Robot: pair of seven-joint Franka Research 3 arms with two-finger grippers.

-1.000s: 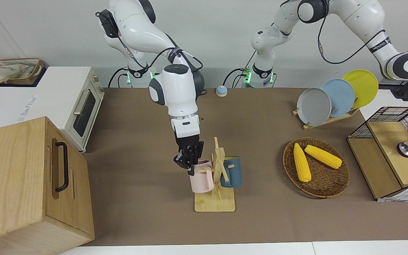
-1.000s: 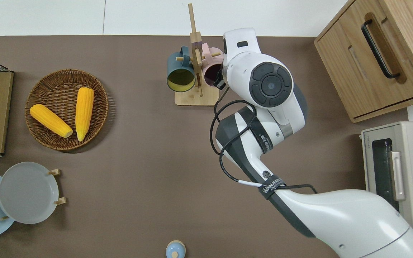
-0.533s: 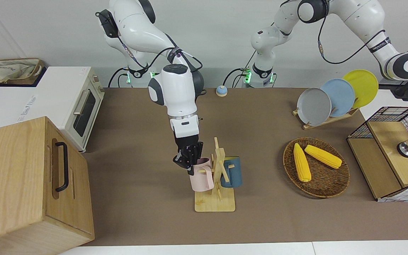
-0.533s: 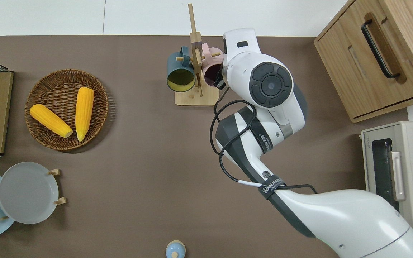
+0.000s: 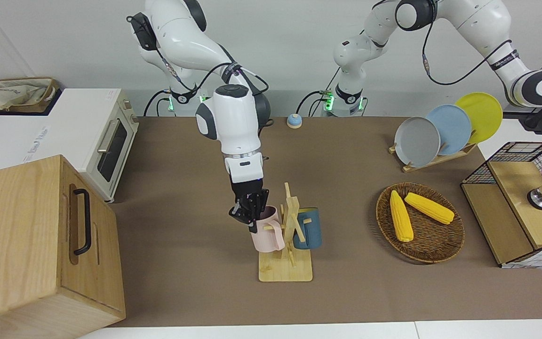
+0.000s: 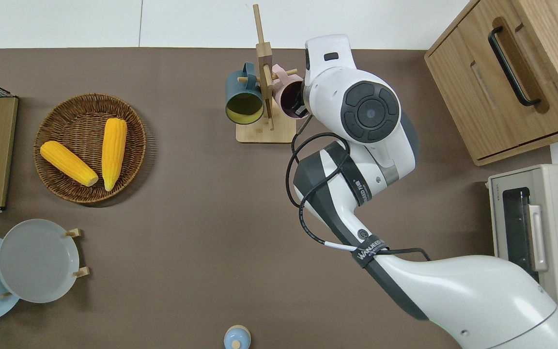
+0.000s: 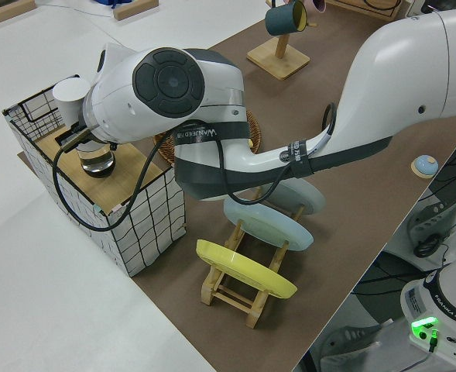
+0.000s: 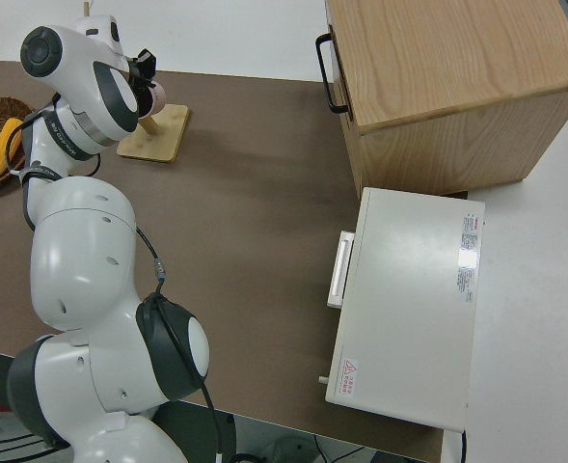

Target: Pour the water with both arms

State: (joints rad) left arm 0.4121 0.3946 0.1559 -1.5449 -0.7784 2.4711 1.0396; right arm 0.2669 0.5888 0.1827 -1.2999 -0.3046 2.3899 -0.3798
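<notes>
My right arm (image 5: 226,117) reaches down to the rack (image 5: 291,226), where my right pincer (image 5: 248,212) pinches the rim of the pink mug (image 5: 268,233), one finger inside it. Its handle hangs on a peg just beside the pincer; the blue mug (image 5: 309,228) hangs across the post. If I pull sideways, the handle may snag and tip the rack. My left arm is parked.
</notes>
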